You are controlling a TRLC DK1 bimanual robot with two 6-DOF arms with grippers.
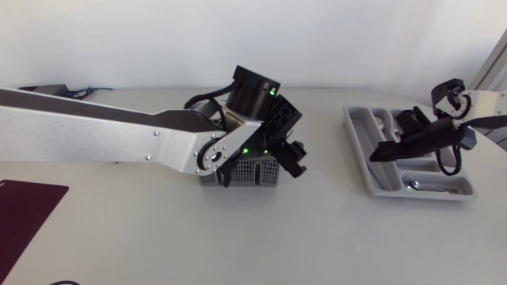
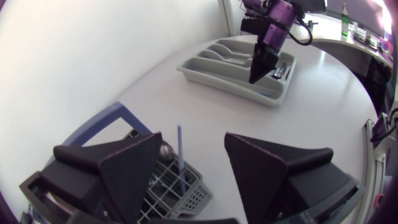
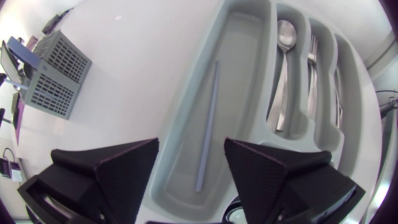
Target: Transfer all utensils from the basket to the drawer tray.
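Note:
A grey mesh basket (image 1: 252, 172) stands mid-table with a thin blue stick (image 2: 180, 152) upright in it. My left gripper (image 1: 289, 162) hovers over the basket, open; the stick rises between its fingers (image 2: 134, 165) without touching them. At the right lies the grey drawer tray (image 1: 360, 150). My right gripper (image 1: 379, 156) hangs open above the tray's long compartment, where another blue stick (image 3: 208, 124) lies flat. A spoon (image 3: 283, 68) and a fork (image 3: 311, 74) lie in the neighbouring slots.
A dark red mat (image 1: 24, 214) lies at the table's front left corner. The long left arm link (image 1: 95, 131) spans the left half of the table. Bare tabletop separates the basket (image 3: 53, 74) from the tray (image 2: 211, 74).

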